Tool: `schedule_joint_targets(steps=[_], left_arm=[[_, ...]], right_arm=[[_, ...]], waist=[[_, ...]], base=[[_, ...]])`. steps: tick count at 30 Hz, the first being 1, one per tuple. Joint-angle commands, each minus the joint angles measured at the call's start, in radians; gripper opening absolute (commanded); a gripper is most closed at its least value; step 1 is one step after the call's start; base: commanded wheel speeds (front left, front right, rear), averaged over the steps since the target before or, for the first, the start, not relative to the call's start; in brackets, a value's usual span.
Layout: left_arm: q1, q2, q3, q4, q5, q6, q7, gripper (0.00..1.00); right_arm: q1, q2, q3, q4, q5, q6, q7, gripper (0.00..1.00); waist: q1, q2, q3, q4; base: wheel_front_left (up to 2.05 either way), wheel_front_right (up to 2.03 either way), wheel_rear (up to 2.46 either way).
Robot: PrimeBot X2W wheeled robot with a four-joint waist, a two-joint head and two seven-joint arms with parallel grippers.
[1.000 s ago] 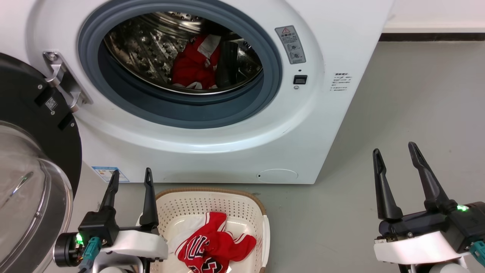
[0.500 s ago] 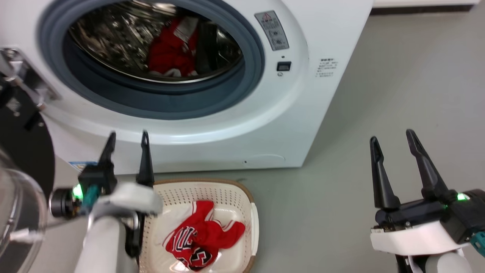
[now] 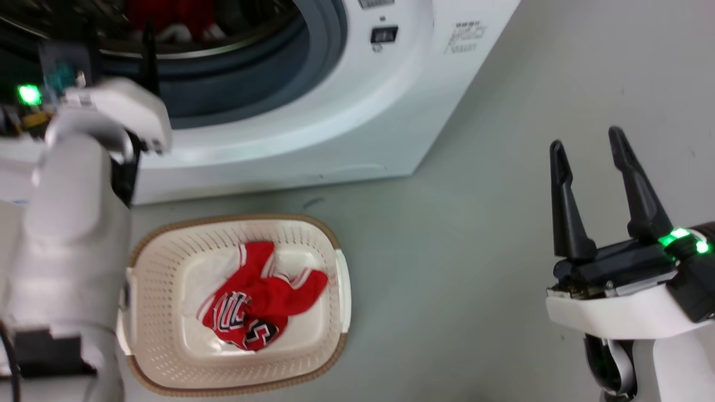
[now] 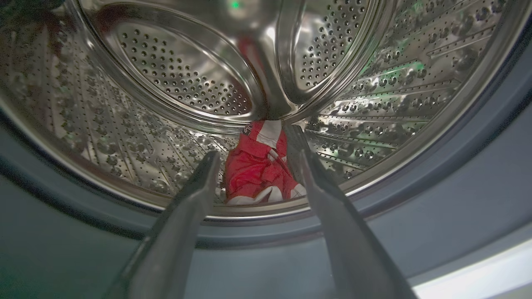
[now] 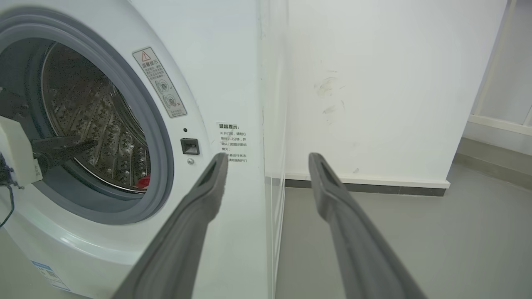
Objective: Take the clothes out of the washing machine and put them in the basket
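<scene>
Two long dark claws, both with fingers spread apart and holding nothing. The right claw point(image 3: 585, 139) has smooth, matt, tapering fingers and hangs over bare grey floor point(image 3: 447, 251). Well to its left on that floor sits the basket point(image 3: 234, 219), a cream plastic rounded rectangle with perforated sides and a brown woven-look rim. A crumpled red garment point(image 3: 251, 312) lies inside it. The garment is soft cloth with white stripe trim and dark blue-and-white lettering, folded so the words cannot be read.

Ahead and left of the right claw stands the washing machine point(image 5: 232, 62), glossy white with a rounded front. It carries a warning label point(image 5: 160, 81) with a red triangle, and a block of Chinese print point(image 5: 232, 141) just past the claw's left fingertip. The print is too small to read.

The left claw point(image 4: 257, 153) points into the machine's mouth, level with the grey rubber ring point(image 4: 457, 187). Beyond its tips is the drum point(image 4: 166, 74), shiny steel pricked with round holes. Between those tips and farther in, another red garment point(image 4: 257, 170) with a white panel lies on the drum's bottom.
</scene>
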Motion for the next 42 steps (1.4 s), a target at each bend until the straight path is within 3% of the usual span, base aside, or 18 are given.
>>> schedule_joint_targets(steps=[1,13,23,32,42], left_arm=[[-0.047,0.019,-0.011,0.028,0.013,-0.005,0.018,1.0],[-0.431,0.117,-0.091,0.228,0.048,-0.036,0.23,1.0],[-0.682,0.141,-0.161,0.351,-0.025,-0.044,0.526,1.0],[-0.779,0.182,-0.259,0.386,-0.091,-0.043,0.697,1.0],[-0.776,0.219,-0.317,0.397,-0.141,-0.043,0.723,1.0]], right_arm=[[-0.025,0.001,0.003,-0.007,0.011,-0.001,-0.002,1.0],[-0.106,0.001,-0.011,-0.034,0.052,-0.001,-0.002,1.0],[-0.133,0.001,-0.024,-0.053,0.089,-0.001,-0.002,1.0],[-0.145,0.001,-0.031,-0.065,0.118,-0.001,-0.002,1.0],[-0.15,0.001,-0.04,-0.068,0.128,-0.001,-0.002,1.0]], waist=[[-0.0002,-0.0001,0.077,-0.037],[-0.0002,-0.0001,0.245,-0.093],[-0.0002,-0.0001,0.348,-0.13],[-0.0002,-0.0001,0.407,-0.152],[-0.0002,-0.0001,0.43,-0.16]], base=[[0.0,0.0,0.0],[0.0,0.0,0.0],[0.0,0.0,0.0],[0.0,0.0,0.0],[0.0,0.0,0.0]])
